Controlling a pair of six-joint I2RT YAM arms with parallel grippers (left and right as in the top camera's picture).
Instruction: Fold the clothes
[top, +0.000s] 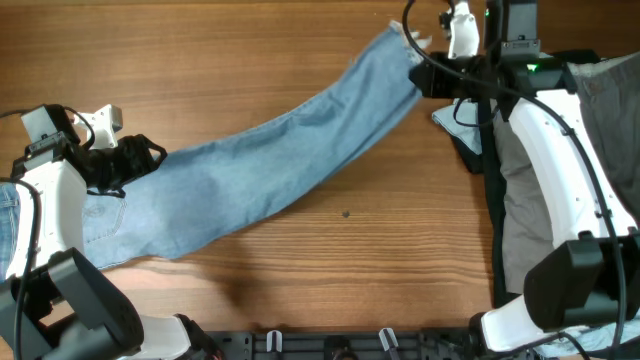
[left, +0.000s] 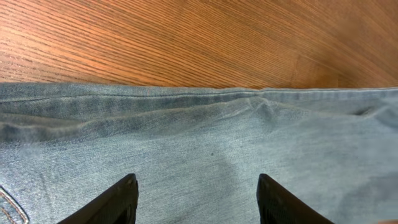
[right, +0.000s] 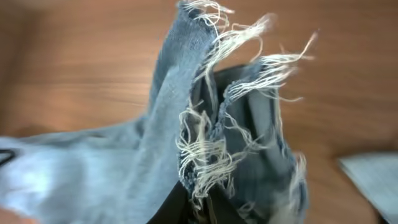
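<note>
A: Item one, overhead view: how is the light behaving?

B: It is falling evenly from above, bright. The table (top: 300, 60) is showing no hard glare, and only a faint, soft-edged shadow is lying along the near edge of the jeans (top: 260, 150).

A: Item two, left wrist view?

B: Focus is holding sharp; wood grain and denim weave are reading crisply. The fingers (left: 118, 202) of the left hand (left: 197, 180) are sitting dark, almost in silhouette.

A: Item three, right wrist view?

B: The background is smearing with blur. The frayed hem threads are washing out pale, and the table behind is going soft and out of focus.
</note>
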